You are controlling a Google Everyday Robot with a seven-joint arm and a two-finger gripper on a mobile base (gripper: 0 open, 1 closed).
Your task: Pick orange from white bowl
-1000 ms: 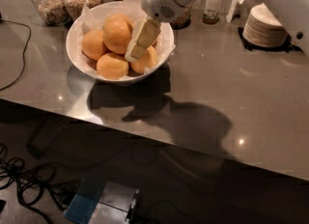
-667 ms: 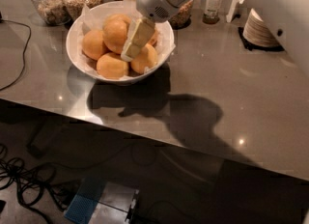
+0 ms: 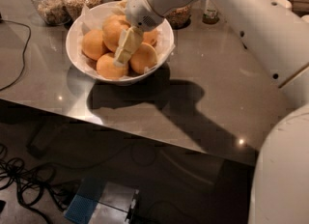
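The pincer (image 3: 120, 60) hangs over the white bowl (image 3: 72, 49), at the end of the big white arm (image 3: 227, 10) that comes in from the upper right. It points down and a bit to the left. Its tip is right in the pile of oranges (image 3: 93, 44). I cannot tell if the pincer is spread or pressed together, or if it has hold of any fruit.

The front orange (image 3: 110, 67) lies just left of the tip, and another orange (image 3: 144, 59) lies just right of it. A top orange (image 3: 115, 27) sits just behind the pincer. Crinkled white paper (image 3: 166, 44) lines the bowl under the fruit.

The bowl stands on the grey table (image 3: 217, 83). Glass jars (image 3: 48, 1) stand behind the pincer, past the bowl. A thin black cable (image 3: 19, 59) lies on the table far to its left.
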